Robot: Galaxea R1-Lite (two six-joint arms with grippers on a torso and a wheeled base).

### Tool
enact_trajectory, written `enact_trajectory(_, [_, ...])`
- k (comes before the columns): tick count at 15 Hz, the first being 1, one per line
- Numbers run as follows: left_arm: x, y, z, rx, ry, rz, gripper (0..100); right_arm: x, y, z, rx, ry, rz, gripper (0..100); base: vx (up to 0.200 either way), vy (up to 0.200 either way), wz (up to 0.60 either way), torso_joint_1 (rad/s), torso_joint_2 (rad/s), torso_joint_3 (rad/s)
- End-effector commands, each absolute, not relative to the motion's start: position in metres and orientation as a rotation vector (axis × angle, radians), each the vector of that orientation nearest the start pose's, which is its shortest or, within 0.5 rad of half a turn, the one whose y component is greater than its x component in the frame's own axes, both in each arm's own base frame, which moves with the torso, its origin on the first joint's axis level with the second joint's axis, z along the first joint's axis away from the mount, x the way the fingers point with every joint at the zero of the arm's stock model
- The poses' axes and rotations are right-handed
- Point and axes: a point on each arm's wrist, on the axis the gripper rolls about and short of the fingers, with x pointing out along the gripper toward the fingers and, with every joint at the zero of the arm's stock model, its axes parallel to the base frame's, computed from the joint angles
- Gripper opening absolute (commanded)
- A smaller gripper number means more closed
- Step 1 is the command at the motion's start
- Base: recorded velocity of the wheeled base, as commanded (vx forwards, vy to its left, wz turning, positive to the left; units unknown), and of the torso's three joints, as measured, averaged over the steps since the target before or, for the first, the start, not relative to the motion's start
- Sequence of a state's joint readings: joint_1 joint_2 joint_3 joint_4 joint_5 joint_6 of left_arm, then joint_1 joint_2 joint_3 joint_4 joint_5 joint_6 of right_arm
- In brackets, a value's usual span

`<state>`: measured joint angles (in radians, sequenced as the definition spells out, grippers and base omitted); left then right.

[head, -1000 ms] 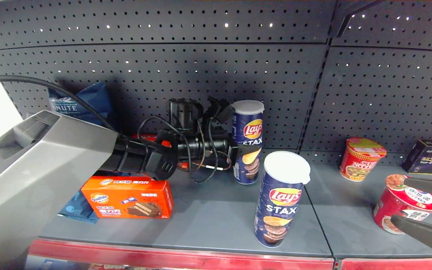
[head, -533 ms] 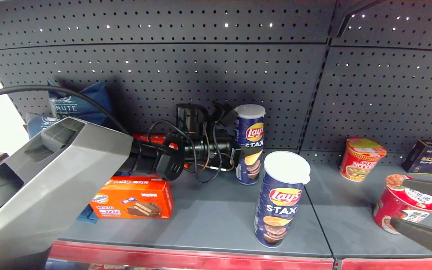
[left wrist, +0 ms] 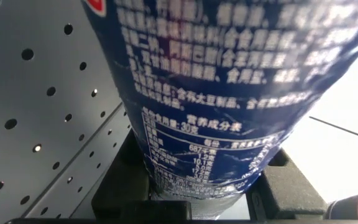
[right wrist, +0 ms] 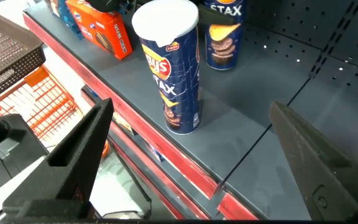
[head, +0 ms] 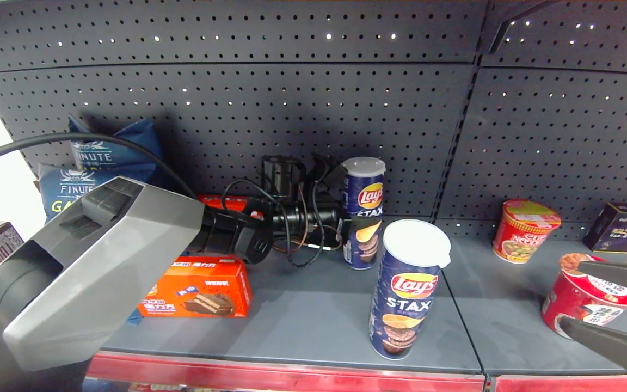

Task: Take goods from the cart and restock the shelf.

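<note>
Two dark blue chip cans stand on the grey shelf (head: 302, 310). The rear chip can (head: 363, 207) is upright near the pegboard, and my left gripper (head: 358, 222) is partly open around its middle from the left. In the left wrist view that rear can (left wrist: 216, 93) rises between the black fingers (left wrist: 129, 180). The front chip can (head: 409, 288) stands free near the shelf's edge. My right gripper (head: 573, 294) is open at the lower right, clear of the cans. From the right wrist the front can (right wrist: 173, 68) shows beyond the open right gripper (right wrist: 191, 124).
An orange biscuit box (head: 199, 288) lies front left, blue bags (head: 109, 152) lean at the back left. A red cup (head: 585, 294), a cup of noodles (head: 526, 223) and a black box (head: 626, 220) stand to the right. An orange basket (right wrist: 17, 99) sits below the shelf's red edge (head: 292, 375).
My left arm has carried the rear can slightly lower and farther back towards the pegboard, uncovering the blue bags. The right gripper has barely moved.
</note>
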<state>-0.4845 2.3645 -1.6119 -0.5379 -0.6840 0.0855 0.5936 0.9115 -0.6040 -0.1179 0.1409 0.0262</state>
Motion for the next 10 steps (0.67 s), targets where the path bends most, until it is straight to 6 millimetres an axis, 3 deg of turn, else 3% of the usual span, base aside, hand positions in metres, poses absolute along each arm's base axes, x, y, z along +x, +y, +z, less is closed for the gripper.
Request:
enact_trajectory(1, [0.426, -0.240, 0.124, 0.053, 0.178, -1.173, 0, 0.086, 0.062, 0.236, -0.020, 0.202, 0.730, 100, 0.000, 0.000, 0.00, 0.000, 0.00, 0.000])
enact_trajectory(2, [0.426, -0.240, 0.124, 0.053, 0.178, -1.171, 100, 0.086, 0.062, 0.236, -0.018, 0.203, 0.728, 100, 0.000, 0.000, 0.00, 0.000, 0.00, 0.000])
enact_trajectory(8, [0.424, -0.240, 0.126, 0.057, 0.168, -1.170, 100, 0.086, 0.062, 0.232, -0.022, 0.218, 0.728, 100, 0.000, 0.000, 0.00, 0.000, 0.00, 0.000])
enact_trajectory(10, [0.424, -0.228, 0.135, 0.108, 0.127, -1.150, 100, 0.088, 0.063, 0.225, -0.028, 0.245, 0.725, 100, 0.000, 0.000, 0.00, 0.000, 0.00, 0.000])
